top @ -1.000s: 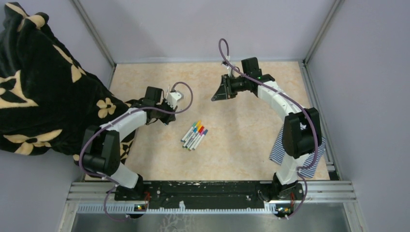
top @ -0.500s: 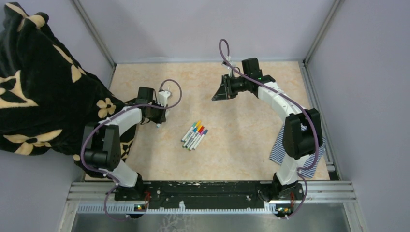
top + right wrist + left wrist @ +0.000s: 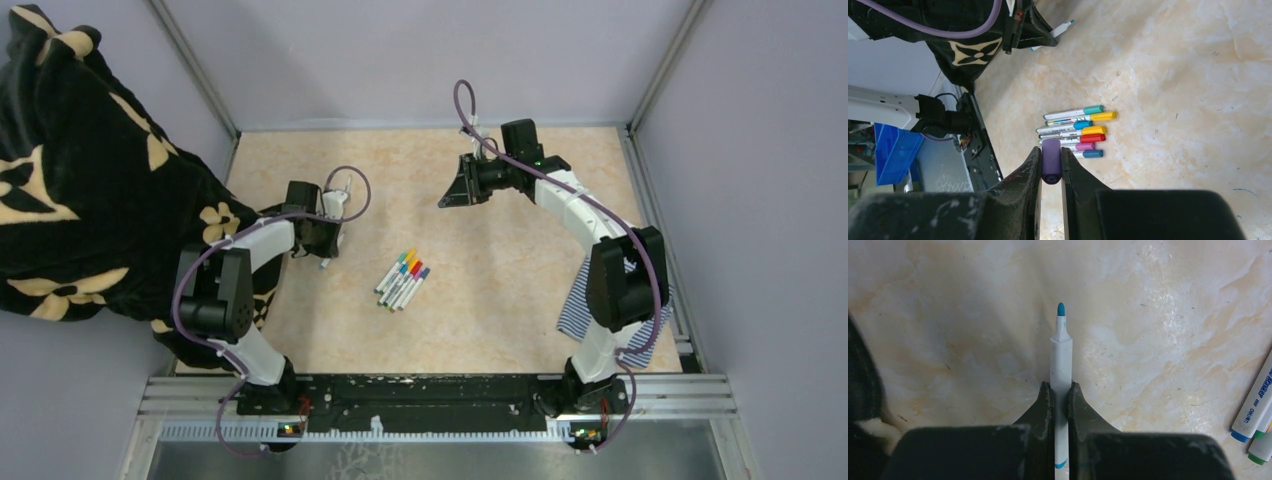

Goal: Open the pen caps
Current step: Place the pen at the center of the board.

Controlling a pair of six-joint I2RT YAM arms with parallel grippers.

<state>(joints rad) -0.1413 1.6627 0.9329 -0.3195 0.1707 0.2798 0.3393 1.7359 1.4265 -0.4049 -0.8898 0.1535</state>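
- Bundle of thin white-barrelled marker pens [image 3: 398, 285] is laid side by side near the middle of the marbled beige bench [image 3: 500, 300]. Their long axes run from near-left to far-right. The coloured plastic pen caps [image 3: 412, 264] are all seated on the far-right ends.
- Just left of the bundle and slightly farther back, the left fingers [image 3: 1047, 397] are clenched on one white pen [image 3: 1061, 355]. Its teal tip is bared and points away from the fingers.
- Farthest back, well apart from the bundle, the right fingers [image 3: 1035, 167] are clenched on a short purple cap [image 3: 1051, 160].
- The left arm is judged nearer to the bundle. The capped ends are turned towards the right arm's side, so a barrel would be met first from the left.
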